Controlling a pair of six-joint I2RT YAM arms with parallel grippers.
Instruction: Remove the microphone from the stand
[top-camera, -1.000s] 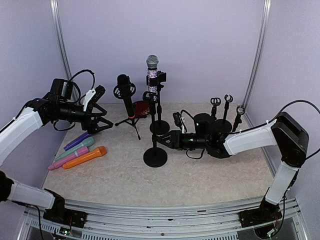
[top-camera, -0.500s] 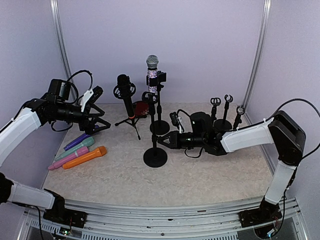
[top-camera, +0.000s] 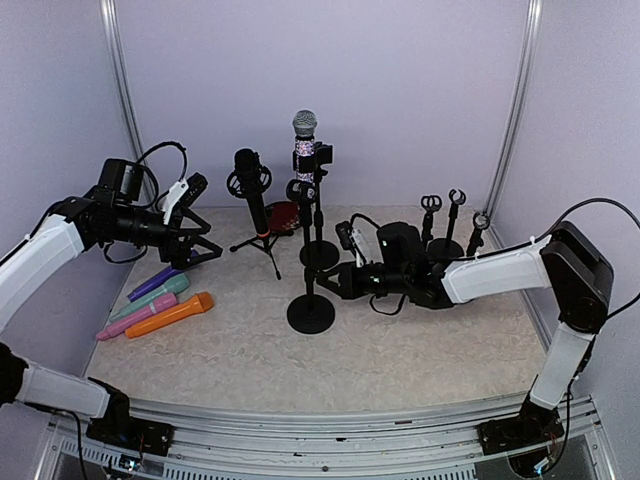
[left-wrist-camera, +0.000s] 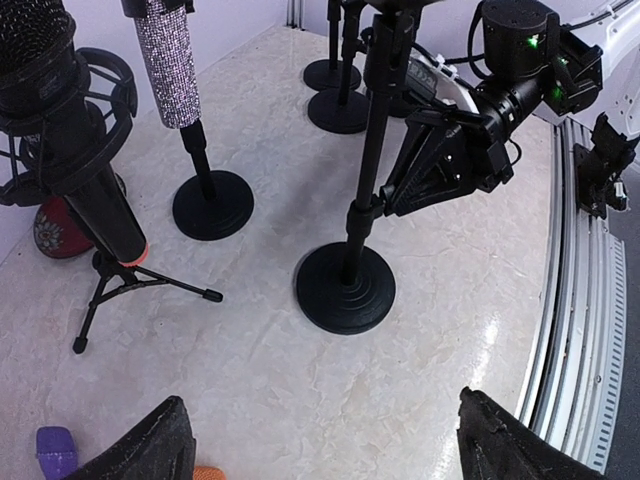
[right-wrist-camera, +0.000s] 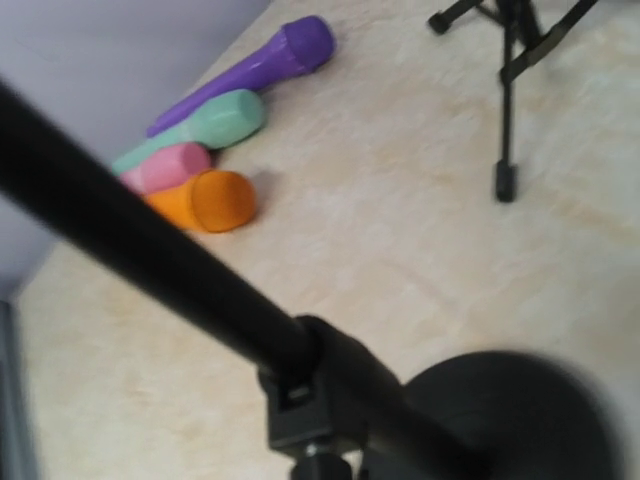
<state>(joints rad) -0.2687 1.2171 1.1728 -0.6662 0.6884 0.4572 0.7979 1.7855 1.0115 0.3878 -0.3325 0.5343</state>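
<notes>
A glitter-handled microphone with a silver head stands upright in a stand at the back; it also shows in the left wrist view. A black microphone sits in a shock mount on a tripod. A front stand has a round base and a bare pole. My right gripper is low against that pole, at its collar, and looks shut on it; its fingers are hidden in the right wrist view. My left gripper is open and empty, left of the tripod, its fingers wide apart above the table.
Purple, green, pink and orange microphones lie on the table at the left. Three small empty stands stand at the back right. A red round object sits behind the tripod. A metal rail runs along the near edge.
My right gripper has stayed at the front stand's pole and its fingers have drawn together. My left arm has barely moved.
</notes>
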